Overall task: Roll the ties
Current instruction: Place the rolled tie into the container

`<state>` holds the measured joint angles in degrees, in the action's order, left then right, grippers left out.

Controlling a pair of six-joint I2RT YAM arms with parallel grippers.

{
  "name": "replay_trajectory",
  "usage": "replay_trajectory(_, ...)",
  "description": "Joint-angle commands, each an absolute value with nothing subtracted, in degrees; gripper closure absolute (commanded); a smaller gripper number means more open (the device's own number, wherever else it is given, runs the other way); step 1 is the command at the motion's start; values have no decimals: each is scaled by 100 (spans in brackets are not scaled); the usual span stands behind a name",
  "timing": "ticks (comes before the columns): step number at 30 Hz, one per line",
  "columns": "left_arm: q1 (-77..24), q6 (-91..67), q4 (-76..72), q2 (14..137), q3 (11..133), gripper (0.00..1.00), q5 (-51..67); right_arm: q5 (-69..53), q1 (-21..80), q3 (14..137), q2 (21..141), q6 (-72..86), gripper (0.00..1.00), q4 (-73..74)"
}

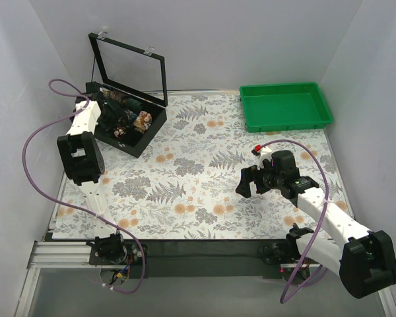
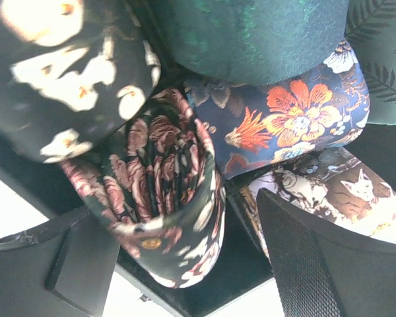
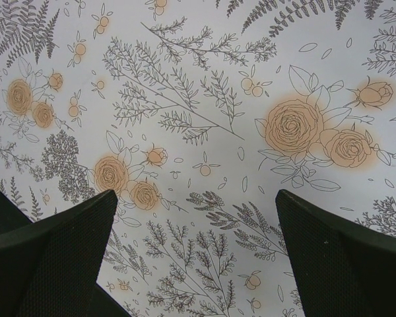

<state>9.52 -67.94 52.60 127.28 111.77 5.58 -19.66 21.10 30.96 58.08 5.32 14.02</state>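
Left gripper (image 2: 175, 211) is down in the black box (image 1: 142, 142), jaws apart, straddling the pink-brown roll (image 2: 158, 165). Looks like the drop-off of a finished roll, imo.

Doing it well:
- Get both pads fully clear before lifting. The outer wrap is loose fabric, so any drag could unwind it.
- Retract straight up along the approach axis, no sideways swing. Neighbours are packed tight.
- Watch the lid (image 1: 129, 66): it stands upright behind the arm.

Roll vs fingers, left wrist view:
- The roll sits end-on btwn the two fingers, spiral facing the cam, nearer the left finger (image 2: 46, 264). It looks touching or nearly so; can't tell which.
- Right finger (image 2: 323, 264) has a dark gap to the roll, so no clamp. I'd call it let go and resting in the box.
- Navy/orange roll (image 2: 290, 119) presses against its upper right side, teal roll (image 2: 251, 33) lies above that, and cream-flower roll (image 2: 59, 72) is at upper left.
- Cat-print roll (image 2: 330, 188) is partly under the right finger, a snag risk on retract.

Right gripper (image 3: 197, 195) hangs over the table cover (image 3: 185, 99), jaws wide, nothing btwn them. Green tray (image 1: 287, 105) is well apart at the far right. I can't spot a flat tie on the cover in the overhead.
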Motion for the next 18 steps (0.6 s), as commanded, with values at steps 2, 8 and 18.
replay_trajectory(2,1116,-6644,5617,12033,10776,27,-395,-2048,2101,3076,5704,475,6,1292)
replay_trajectory(8,1116,-6741,5607,11883,10626,27,-536,-2057,2101,3076,5730,466,6,1283)
replay_trajectory(18,1099,-6820,5467,11821,10371,50,-650,-2065,2101,3076,5783,475,6,1283)
